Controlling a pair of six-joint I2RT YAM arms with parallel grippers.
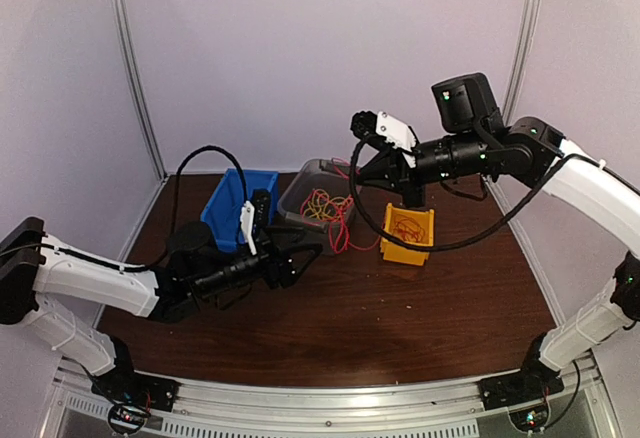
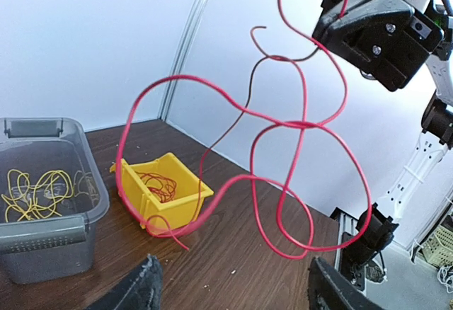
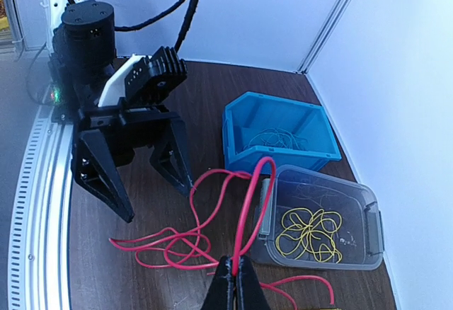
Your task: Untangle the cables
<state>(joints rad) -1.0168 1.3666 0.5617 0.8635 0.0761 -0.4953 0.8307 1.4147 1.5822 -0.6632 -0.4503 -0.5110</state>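
Note:
My right gripper (image 1: 360,176) is raised above the grey bin and shut on a long red cable (image 3: 244,211), pinched at the fingertips (image 3: 237,285). The cable hangs in several loops (image 2: 283,175), and its low end touches the table by the yellow bin (image 2: 163,193). My left gripper (image 1: 305,258) is open and empty, well above the table, its fingers (image 2: 141,289) beside the hanging loops. From the right wrist view it (image 3: 156,200) stands just left of the red loops. Tangled yellow cables (image 3: 308,228) lie in the grey bin. Thin red wires (image 2: 159,186) lie in the yellow bin.
A blue bin (image 1: 238,208) with thin bluish wires (image 3: 272,139) stands at the back left. The clear grey bin (image 1: 312,190) is beside it and the yellow bin (image 1: 407,235) to its right. White walls and metal posts close in the back and sides.

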